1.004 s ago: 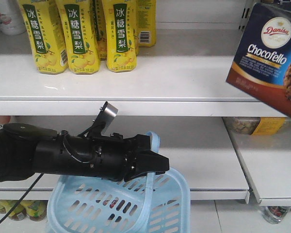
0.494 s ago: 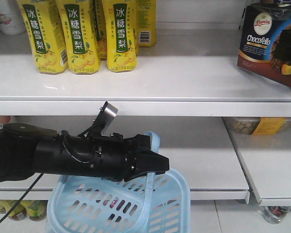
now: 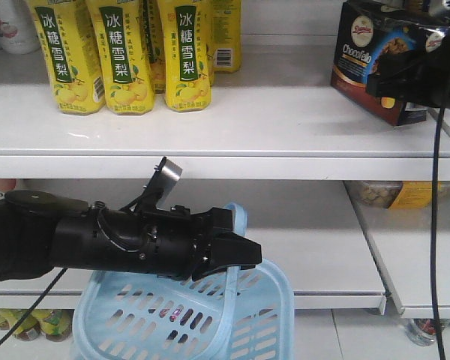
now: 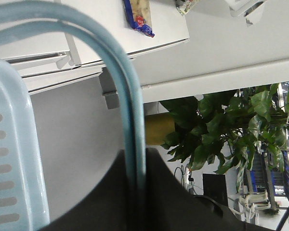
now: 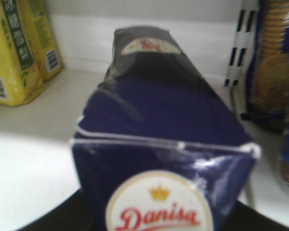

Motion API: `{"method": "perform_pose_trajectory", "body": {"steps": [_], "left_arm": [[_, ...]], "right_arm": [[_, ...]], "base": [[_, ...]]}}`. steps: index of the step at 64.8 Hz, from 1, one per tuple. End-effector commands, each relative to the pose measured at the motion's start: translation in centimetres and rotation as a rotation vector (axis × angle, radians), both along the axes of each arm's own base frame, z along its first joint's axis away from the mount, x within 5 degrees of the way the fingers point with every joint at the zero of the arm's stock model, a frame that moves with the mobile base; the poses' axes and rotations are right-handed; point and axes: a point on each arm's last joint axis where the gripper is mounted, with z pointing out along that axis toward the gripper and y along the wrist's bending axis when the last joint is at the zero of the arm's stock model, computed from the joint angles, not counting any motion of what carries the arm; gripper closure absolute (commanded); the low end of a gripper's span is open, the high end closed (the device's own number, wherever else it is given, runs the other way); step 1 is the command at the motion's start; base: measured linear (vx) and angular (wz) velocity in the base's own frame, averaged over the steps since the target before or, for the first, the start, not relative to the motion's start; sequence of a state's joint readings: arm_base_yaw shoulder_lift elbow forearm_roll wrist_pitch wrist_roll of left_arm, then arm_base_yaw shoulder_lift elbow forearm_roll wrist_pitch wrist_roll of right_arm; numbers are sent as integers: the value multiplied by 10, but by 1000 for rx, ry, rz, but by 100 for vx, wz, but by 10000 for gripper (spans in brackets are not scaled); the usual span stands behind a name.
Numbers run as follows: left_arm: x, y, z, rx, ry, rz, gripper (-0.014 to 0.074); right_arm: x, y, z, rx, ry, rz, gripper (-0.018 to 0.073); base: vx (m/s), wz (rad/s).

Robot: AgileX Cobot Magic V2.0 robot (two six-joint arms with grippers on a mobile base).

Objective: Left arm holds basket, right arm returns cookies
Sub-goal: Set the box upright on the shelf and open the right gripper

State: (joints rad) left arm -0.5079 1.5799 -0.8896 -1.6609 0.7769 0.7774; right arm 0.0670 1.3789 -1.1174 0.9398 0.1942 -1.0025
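My left arm (image 3: 97, 244) reaches in from the left, and its gripper (image 3: 236, 251) is shut on the thin loop handle (image 4: 127, 101) of the light blue basket (image 3: 187, 319), which hangs below it in front of the lower shelf. My right gripper (image 3: 405, 75) comes in from the right at the upper shelf and is shut on the dark navy cookies box (image 3: 367, 56). The box is tilted and sits low over the white shelf top; I cannot tell whether it touches. In the right wrist view the box (image 5: 164, 125) fills the space between the black jaws, its white round logo towards the camera.
Yellow drink cartons (image 3: 124, 56) stand at the back left of the upper shelf (image 3: 232, 120). More cookie packs (image 5: 274, 72) stand to the right of the box behind a slotted upright. Jars and packets (image 3: 394, 193) lie on the lower right shelf.
The right arm has carried the cookies box leftwards and deeper onto the upper shelf, and the gripper now shows at its right end. The left arm and the basket have not moved.
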Motion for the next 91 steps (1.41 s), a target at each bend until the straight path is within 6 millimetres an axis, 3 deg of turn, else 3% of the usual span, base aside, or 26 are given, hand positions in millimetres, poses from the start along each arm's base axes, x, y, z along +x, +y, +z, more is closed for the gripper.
{"method": "perform_pose_trajectory", "body": {"steps": [1, 21, 33, 91], "left_arm": [[-1, 1, 28, -73, -92, 11, 603], [-1, 1, 28, -73, -92, 11, 603], [-1, 1, 28, -73, -92, 11, 603], [-1, 1, 28, -73, -92, 11, 603]], "right_arm": [[1, 6, 3, -13, -10, 25, 286], [0, 6, 4, -11, -8, 31, 75], [-7, 6, 13, -8, -33, 35, 0], [-58, 2, 42, -60, 12, 60, -7]], "base": [[0, 0], [0, 0], [0, 0], [0, 0]]}}
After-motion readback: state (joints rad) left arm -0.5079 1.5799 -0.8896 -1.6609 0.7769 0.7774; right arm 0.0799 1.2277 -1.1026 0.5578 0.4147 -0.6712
